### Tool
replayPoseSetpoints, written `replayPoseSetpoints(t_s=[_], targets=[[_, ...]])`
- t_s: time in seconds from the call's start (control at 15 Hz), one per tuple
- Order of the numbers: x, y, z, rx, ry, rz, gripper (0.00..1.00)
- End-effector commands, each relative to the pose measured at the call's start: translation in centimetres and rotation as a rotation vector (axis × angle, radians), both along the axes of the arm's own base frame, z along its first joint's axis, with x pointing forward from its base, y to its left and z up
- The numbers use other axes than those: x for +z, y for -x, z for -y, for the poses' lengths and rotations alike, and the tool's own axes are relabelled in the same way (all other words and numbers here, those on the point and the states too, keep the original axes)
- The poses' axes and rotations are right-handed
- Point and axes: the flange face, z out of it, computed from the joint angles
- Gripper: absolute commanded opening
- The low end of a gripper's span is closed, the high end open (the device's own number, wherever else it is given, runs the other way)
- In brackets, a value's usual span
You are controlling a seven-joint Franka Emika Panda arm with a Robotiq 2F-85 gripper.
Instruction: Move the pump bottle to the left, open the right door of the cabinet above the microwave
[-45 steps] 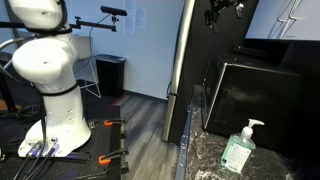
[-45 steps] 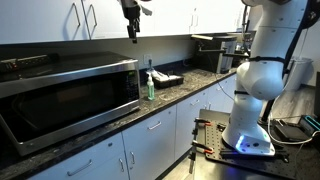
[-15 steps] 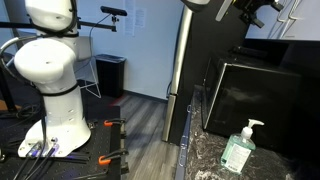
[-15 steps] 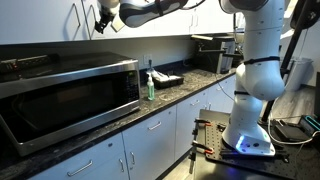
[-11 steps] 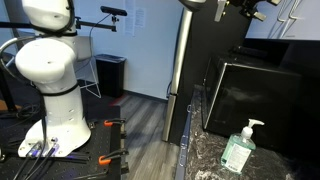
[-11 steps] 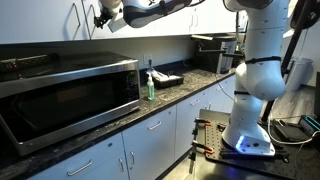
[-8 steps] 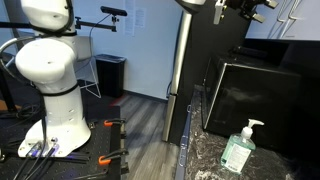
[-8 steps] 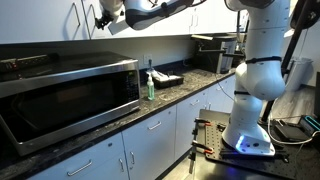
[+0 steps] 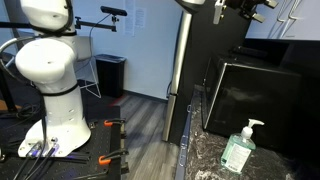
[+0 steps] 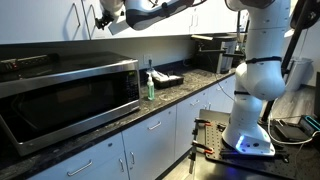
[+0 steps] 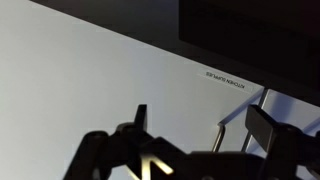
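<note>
My gripper [image 11: 203, 125] is open and faces a flat white cabinet door [image 11: 80, 90]. A thin silver bar handle [image 11: 218, 135] stands between its dark fingertips [image 11: 140, 118], untouched. In an exterior view the gripper [image 10: 100, 18] is up at the paired handles [image 10: 90, 20] of the white cabinet [image 10: 40, 20] above the microwave [image 10: 70, 95]; I cannot tell which door's handle it is. The pale-green pump bottle [image 10: 151, 86] stands on the counter beside the microwave, far below the gripper. From the opposite side, the bottle [image 9: 238, 150] sits in front of the black microwave [image 9: 265, 100], with the gripper [image 9: 250, 8] at the top edge.
A tall dark panel [image 9: 195, 60] ends the counter run. The speckled counter [image 9: 210, 160] carries a dark tray [image 10: 168, 79] and a further appliance [image 10: 215, 55]. The white robot base [image 10: 250, 90] stands on a black table, and a black bin [image 9: 110, 75] is behind it.
Three seconds ago the gripper hung pointing down, right of the handles. It has swung up to face the cabinet door. Over the last half second it has barely moved.
</note>
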Motion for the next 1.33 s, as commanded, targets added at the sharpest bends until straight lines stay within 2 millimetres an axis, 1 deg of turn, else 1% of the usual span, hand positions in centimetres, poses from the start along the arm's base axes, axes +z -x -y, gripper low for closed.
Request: replayPoseSetpoints(t_s=[0.0,0.53,0.67,0.87,1.0,1.27], targets=[[0.1,0.0,0.0,0.000,0.000,-0.001,1.00],[0.2,0.1,-0.1,0.018,0.004,-0.002,1.00],[0.6,0.2,-0.2,0.038,0.035,0.009,1.00],[0.8,-0.3,0.0,0.087,0.090,0.032,1.00],[0.8,-0.6,0.7,0.098,0.117,0.057,1.00],[0.5,-1.4,3.6,0.112,0.116,0.176,1.00]])
